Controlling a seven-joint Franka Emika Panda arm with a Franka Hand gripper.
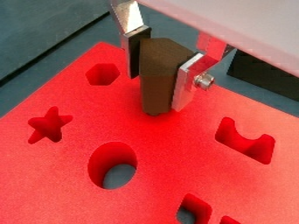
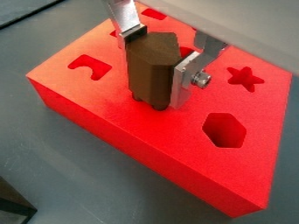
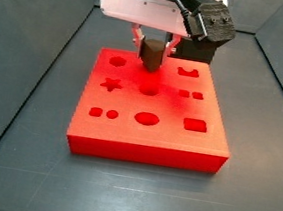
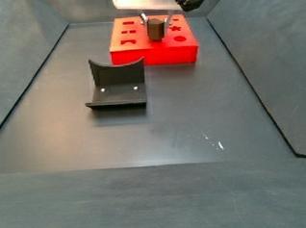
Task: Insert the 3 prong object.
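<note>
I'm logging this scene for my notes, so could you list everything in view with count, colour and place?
Block with shaped holes: one, red, on the dark floor at the far end in a side view.
Peg: one, brown, upright between the end effector's fingers, lower end at the block's top face; whether it has entered a hole cannot be told.
Fixture: one, dark, on the floor, apart from the block.
Floor: dark grey, walled.
End effector: one, silver fingers, above the block, shut on the peg.

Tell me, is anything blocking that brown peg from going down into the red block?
Nothing visible does. The gripper holds the 3 prong object upright, its lower end at the red block's top face. Whether a hole lies beneath it is hidden.
</note>
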